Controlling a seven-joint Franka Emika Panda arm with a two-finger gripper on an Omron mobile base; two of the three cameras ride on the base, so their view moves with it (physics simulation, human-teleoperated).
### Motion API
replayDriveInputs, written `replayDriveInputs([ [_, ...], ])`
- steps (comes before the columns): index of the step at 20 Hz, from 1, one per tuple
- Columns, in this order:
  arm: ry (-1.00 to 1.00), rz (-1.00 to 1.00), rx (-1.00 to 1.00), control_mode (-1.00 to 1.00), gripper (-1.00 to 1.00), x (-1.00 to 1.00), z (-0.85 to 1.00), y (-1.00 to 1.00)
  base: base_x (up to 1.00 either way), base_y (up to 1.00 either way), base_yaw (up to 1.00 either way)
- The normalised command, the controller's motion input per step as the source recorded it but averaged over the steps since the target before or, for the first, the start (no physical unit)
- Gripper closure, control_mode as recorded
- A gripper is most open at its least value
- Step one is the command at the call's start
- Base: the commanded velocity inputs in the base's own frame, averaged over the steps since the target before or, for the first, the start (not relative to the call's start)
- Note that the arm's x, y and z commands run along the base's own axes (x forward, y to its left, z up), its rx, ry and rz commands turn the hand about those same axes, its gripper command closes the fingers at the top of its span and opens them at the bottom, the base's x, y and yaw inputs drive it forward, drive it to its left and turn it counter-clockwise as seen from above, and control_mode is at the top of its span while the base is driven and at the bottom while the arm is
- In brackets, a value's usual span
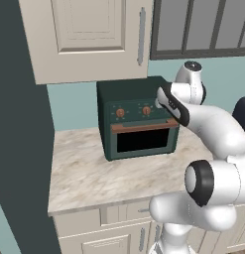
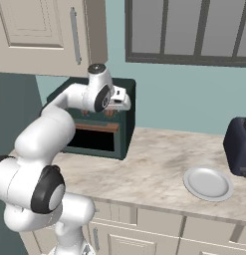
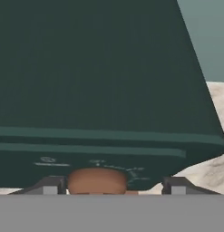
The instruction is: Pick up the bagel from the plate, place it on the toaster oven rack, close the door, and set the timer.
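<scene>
1. The toaster oven (image 1: pixel 136 116) is sitting at the back of the counter (image 1: pixel 84 173). The biggest risk, I reckon, is the whole box sliding or twisting if the hand pushes in hard while turning.
2. The door (image 1: pixel 144 141) is lying shut, its copper handle (image 1: pixel 144 127) running across the top. If the wrist sags towards 6 o'clock, it could be knocking that bar instead of working the dial.
3. The plate (image 2: pixel 209 183) is sitting bare at 4 o'clock in the right base view. The bagel isn't on it, and I'm judging it is on the toaster oven rack behind the dark glass, though I cannot tell.
4. The timer knob (image 3: pixel 97 180) is the small target. A squeeze landing off-centre could be slipping round the dial without turning it, or the hand could be overshooting the setting.
5. The left knob (image 1: pixel 120 112) is sitting at 9 o'clock of the timer knob, so a drift that way would mean grabbing the wrong dial.
6. The arm (image 1: pixel 213 124) is reaching forward from the base, with the elbow bent and the wrist levelled at the control panel.
7. The gripper (image 3: pixel 112 186) is standing open astride the timer knob, with a finger tip at 9 o'clock and another at 3 o'clock of it and a gap showing only on the right side. It is gripping nothing yet.
</scene>
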Motion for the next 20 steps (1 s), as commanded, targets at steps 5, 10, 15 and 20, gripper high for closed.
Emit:
replayDriveInputs([
  [5, 0.01, 0.0, 0.02, -1.0, 1.0, 0.0, -0.63, -0.03, 0.0, 0.0, 0.0],
  [10, 0.0, 0.0, 0.04, -1.0, 1.0, 0.0, -0.64, -0.08, 0.0, 0.0, 0.0],
  [15, 0.0, 0.0, 0.06, -1.0, 1.0, 0.0, -0.53, -0.19, 0.0, 0.0, 0.0],
  [20, 0.0, 0.0, 0.09, -1.0, 1.0, 0.0, -0.36, -0.37, 0.0, 0.0, 0.0],
])
